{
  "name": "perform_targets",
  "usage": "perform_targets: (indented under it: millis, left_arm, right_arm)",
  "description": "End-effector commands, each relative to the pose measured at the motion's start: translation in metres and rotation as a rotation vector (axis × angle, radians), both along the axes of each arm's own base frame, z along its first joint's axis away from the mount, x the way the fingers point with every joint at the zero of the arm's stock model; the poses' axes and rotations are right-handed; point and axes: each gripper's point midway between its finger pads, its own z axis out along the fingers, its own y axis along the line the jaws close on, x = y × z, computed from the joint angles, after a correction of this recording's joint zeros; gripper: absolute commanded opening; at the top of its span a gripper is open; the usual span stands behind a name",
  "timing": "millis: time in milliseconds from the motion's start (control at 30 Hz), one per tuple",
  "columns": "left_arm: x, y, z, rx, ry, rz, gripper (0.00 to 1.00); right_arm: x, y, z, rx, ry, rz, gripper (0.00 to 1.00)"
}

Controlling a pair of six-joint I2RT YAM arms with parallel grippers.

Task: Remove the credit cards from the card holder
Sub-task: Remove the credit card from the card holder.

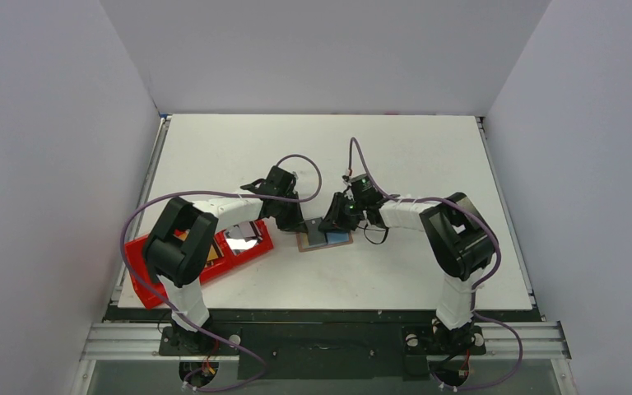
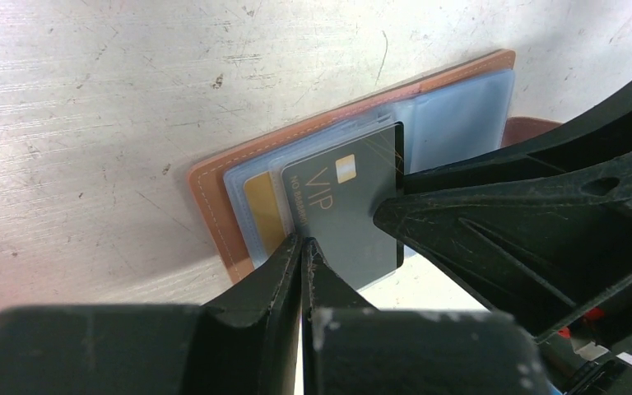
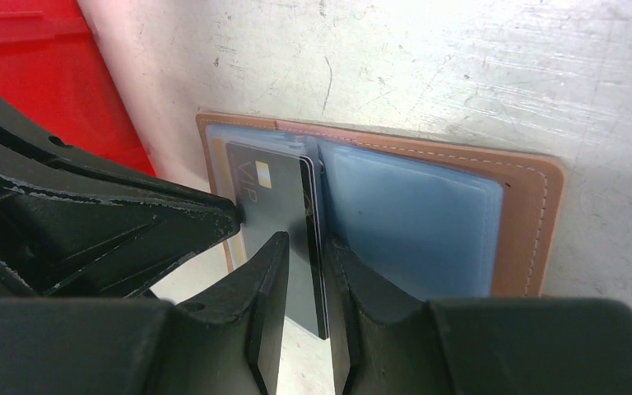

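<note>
The tan card holder (image 1: 306,243) lies open on the table between both grippers, its pale blue sleeves up (image 2: 461,115) (image 3: 527,222). A grey "VIP" credit card (image 2: 354,206) (image 3: 263,206) sticks partly out of the left page towards the near side. A gold card (image 2: 262,210) stays in a sleeve beside it. My left gripper (image 2: 304,243) (image 1: 294,220) is shut, its tips pressing down at the VIP card's edge. My right gripper (image 3: 303,247) (image 1: 336,219) is slightly open and straddles that card's raised long edge; one finger (image 3: 354,271) touches it, the other stands apart.
A red tray (image 1: 144,284) (image 3: 49,74) sits left of the holder by the table's left edge, with a shiny card-like item (image 1: 243,239) and a dark item inside. The two grippers are almost touching over the holder.
</note>
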Motion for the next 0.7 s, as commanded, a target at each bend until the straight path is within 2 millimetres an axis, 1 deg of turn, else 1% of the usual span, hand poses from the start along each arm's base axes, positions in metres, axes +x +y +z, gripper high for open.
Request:
perform_targets:
  millis: [0, 100, 167, 200, 233, 267, 300, 333, 400, 533, 667]
  left_arm:
    - [-0.004, 0.007, -0.019, 0.064, 0.026, 0.022, 0.0]
    - [-0.006, 0.011, -0.023, 0.077, 0.036, 0.031, 0.0]
    - [-0.007, 0.013, -0.025, 0.085, 0.041, 0.035, 0.0]
    - [-0.008, 0.014, -0.026, 0.087, 0.046, 0.038, 0.0]
    - [-0.009, 0.014, -0.026, 0.088, 0.046, 0.039, 0.0]
    - [-0.009, 0.014, -0.027, 0.09, 0.048, 0.041, 0.0]
    - [-0.009, 0.015, -0.027, 0.093, 0.048, 0.042, 0.0]
    - [-0.01, 0.015, -0.028, 0.095, 0.052, 0.044, 0.0]
    - [-0.011, 0.016, -0.029, 0.098, 0.056, 0.045, 0.0]
    - [-0.013, 0.018, -0.03, 0.101, 0.06, 0.048, 0.0]
    - [-0.014, 0.018, -0.031, 0.101, 0.062, 0.051, 0.0]
  right_arm:
    - [0.001, -0.01, -0.011, 0.029, 0.002, -0.038, 0.21]
    - [0.001, -0.011, -0.008, 0.08, 0.007, -0.05, 0.21]
    - [-0.002, -0.011, -0.009, 0.113, 0.02, -0.059, 0.21]
    - [0.0, -0.008, -0.005, 0.141, 0.005, -0.056, 0.21]
    - [-0.003, -0.011, -0.008, 0.151, 0.024, -0.074, 0.21]
    - [0.001, -0.009, -0.003, 0.183, 0.006, -0.076, 0.21]
    - [-0.002, -0.01, -0.004, 0.199, 0.026, -0.085, 0.2]
    - [0.003, -0.011, -0.001, 0.22, 0.01, -0.095, 0.2]
    - [0.005, -0.012, 0.002, 0.255, 0.01, -0.111, 0.2]
    - [0.005, -0.011, 0.004, 0.298, 0.015, -0.125, 0.16]
    - [0.005, -0.009, 0.006, 0.335, 0.026, -0.139, 0.11]
